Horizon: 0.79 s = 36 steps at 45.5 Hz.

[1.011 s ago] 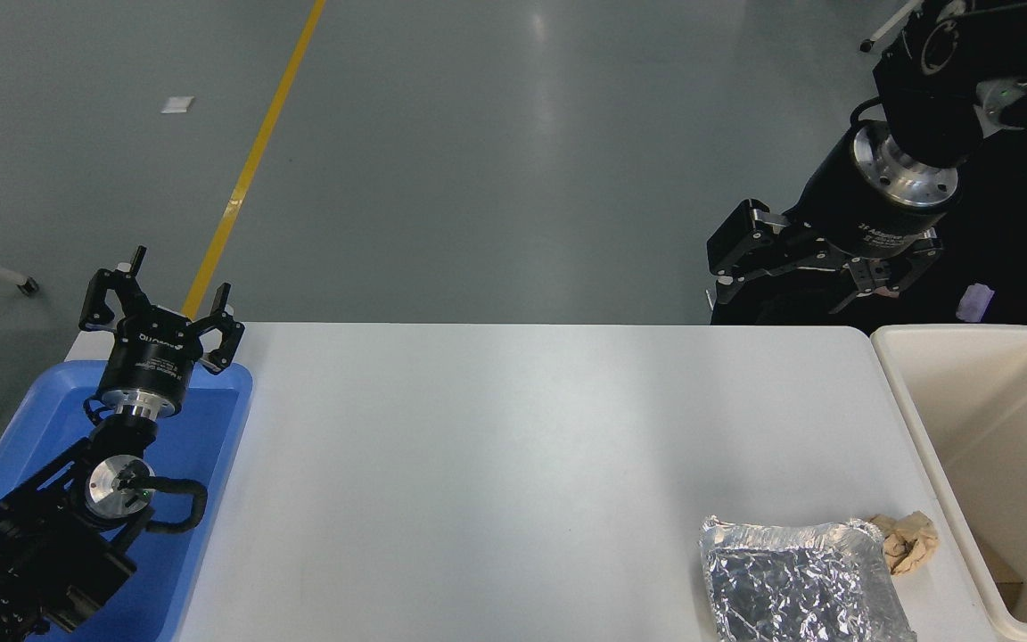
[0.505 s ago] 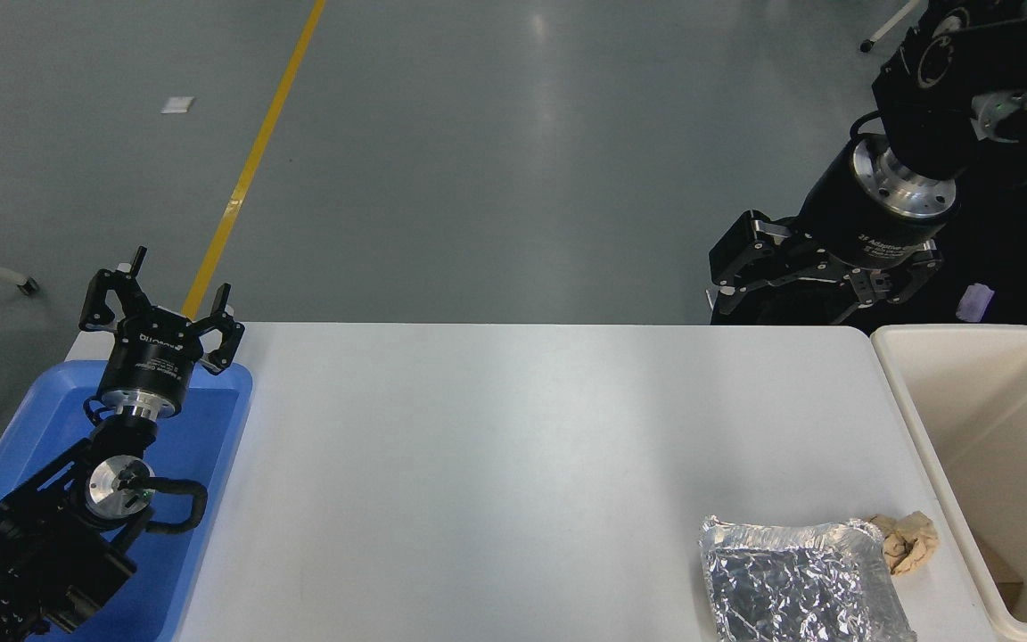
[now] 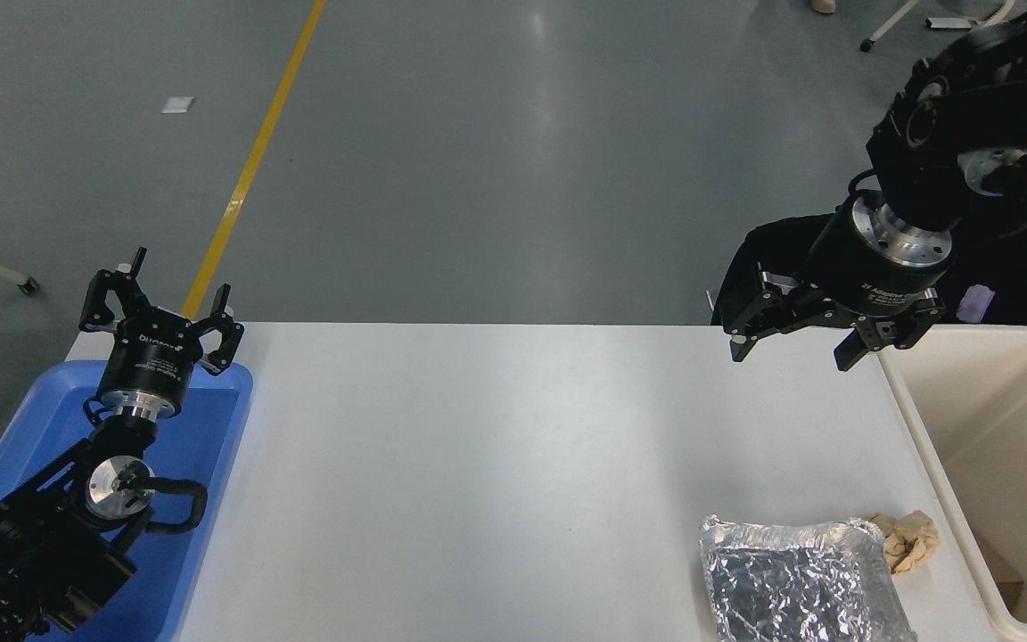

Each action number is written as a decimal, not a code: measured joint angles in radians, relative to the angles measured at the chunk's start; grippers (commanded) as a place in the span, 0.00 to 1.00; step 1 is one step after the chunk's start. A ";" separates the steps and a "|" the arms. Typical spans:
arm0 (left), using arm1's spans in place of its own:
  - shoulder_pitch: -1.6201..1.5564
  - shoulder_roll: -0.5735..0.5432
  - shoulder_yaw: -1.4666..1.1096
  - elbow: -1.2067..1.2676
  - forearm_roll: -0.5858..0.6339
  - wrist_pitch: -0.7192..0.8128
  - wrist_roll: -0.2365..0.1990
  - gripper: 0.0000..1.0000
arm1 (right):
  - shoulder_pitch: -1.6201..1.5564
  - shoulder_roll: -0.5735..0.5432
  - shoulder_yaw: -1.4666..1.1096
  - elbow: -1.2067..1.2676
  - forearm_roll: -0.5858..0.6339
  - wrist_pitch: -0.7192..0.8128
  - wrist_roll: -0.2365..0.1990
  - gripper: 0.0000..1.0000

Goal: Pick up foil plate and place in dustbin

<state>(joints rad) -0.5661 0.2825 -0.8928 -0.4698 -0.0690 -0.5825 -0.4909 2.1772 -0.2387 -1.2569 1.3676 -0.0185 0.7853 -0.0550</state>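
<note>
The right hand (image 3: 790,346), fingers spread and empty, hangs at twelve o'clock of the foil plate (image 3: 799,584), which looks light and crushable, best pinched at its raised rim.

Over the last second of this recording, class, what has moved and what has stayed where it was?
The right gripper, open and empty, has come down from beyond the table's far edge to hang above the far right corner of the white table, near the dustbin. Nothing was grasped or released. The foil plate, the tan paper wad beside it and the parked left gripper over the blue tray stayed put.
</note>
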 measured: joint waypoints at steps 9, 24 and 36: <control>0.000 0.000 0.000 0.000 0.000 0.001 0.000 0.99 | -0.083 -0.029 0.007 0.005 -0.125 0.000 -0.001 1.00; 0.000 0.000 0.000 0.000 0.000 0.001 0.000 0.99 | -0.306 -0.110 0.090 -0.006 -0.292 -0.059 -0.003 0.94; 0.000 0.000 0.000 -0.001 0.000 0.001 0.000 0.99 | -0.475 -0.189 0.102 -0.019 -0.342 -0.333 -0.003 0.94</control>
<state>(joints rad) -0.5664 0.2824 -0.8928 -0.4705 -0.0692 -0.5812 -0.4909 1.7021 -0.4279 -1.1546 1.3489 -0.3608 0.4518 -0.0585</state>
